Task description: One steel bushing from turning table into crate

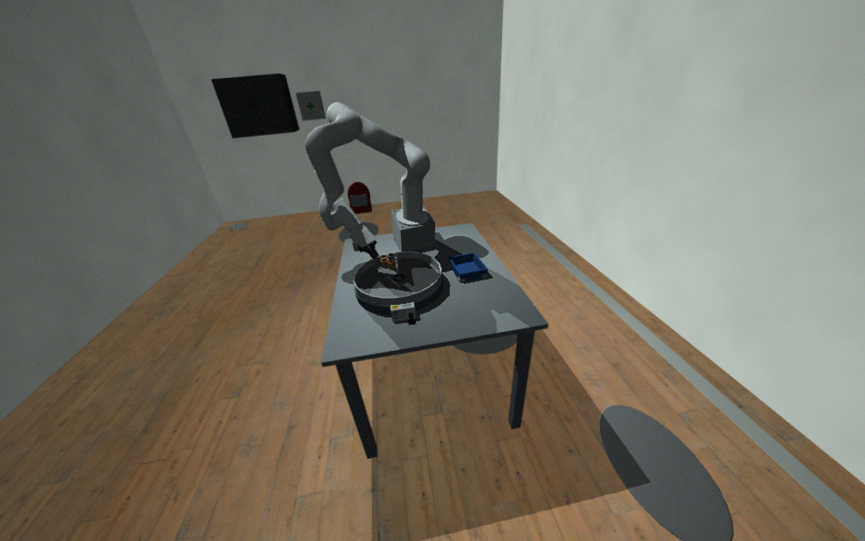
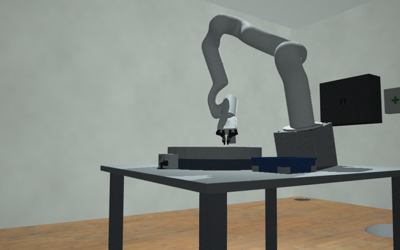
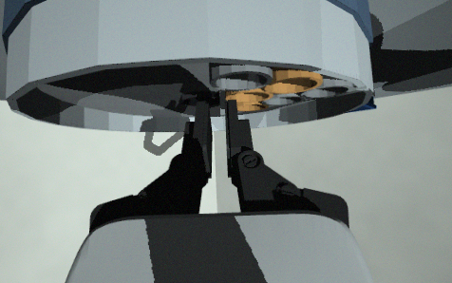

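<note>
the gripper (image 1: 375, 256) (image 2: 226, 144) (image 3: 217, 117) hangs by the turning table (image 1: 398, 295) (image 2: 214, 152) (image 3: 209, 38), jaws nearly together on nothing, likely slim to slip among the steel bushings (image 1: 391, 255) (image 3: 237, 70) inside its rim, the crate (image 1: 470, 274) (image 2: 283, 164) beside it.

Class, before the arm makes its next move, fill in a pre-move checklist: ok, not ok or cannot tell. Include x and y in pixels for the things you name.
1. Steel bushing (image 3: 247, 69) on the turning table (image 1: 398, 298) (image 2: 214, 153) (image 3: 209, 33): ok.
2. Gripper (image 1: 375, 256) (image 2: 226, 144) (image 3: 217, 117) holding nothing: ok.
3. Fingers spread for a pick: not ok, close together.
4. Steel bushing standing well away from brass ones (image 3: 299, 86): not ok, crowded.
5. Crate (image 1: 473, 274) (image 2: 283, 164) (image 3: 367, 107) standing off the turning table: ok.
6. Fingers lined up with a steel bushing: cannot tell.
</note>
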{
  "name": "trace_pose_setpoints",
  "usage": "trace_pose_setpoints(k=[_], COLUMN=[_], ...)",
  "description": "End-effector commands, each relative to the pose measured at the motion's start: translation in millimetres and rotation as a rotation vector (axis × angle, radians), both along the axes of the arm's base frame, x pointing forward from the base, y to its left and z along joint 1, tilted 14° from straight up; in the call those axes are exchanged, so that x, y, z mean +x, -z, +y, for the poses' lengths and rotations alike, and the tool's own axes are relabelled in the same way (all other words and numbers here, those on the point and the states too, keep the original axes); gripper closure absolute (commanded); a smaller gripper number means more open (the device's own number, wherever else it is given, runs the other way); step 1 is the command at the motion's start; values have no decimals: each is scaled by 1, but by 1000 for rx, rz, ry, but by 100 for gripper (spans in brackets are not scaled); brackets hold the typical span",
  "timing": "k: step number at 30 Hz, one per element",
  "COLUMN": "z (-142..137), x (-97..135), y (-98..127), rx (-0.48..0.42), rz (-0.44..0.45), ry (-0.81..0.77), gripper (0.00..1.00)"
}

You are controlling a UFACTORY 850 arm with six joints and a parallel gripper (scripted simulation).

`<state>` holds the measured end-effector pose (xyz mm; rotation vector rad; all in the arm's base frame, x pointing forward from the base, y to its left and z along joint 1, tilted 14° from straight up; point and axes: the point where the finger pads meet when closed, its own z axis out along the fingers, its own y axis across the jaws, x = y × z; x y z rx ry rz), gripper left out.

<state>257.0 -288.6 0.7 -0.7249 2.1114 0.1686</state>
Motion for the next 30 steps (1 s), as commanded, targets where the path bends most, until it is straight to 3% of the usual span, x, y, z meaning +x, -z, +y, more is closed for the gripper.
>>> trace_pose_setpoints(k=[1, 30], z=[-1, -1], x=[2, 5], y=[6, 18], rx=[-2, -2], rz=[-1, -1], ry=[0, 0], gripper=[89, 89])
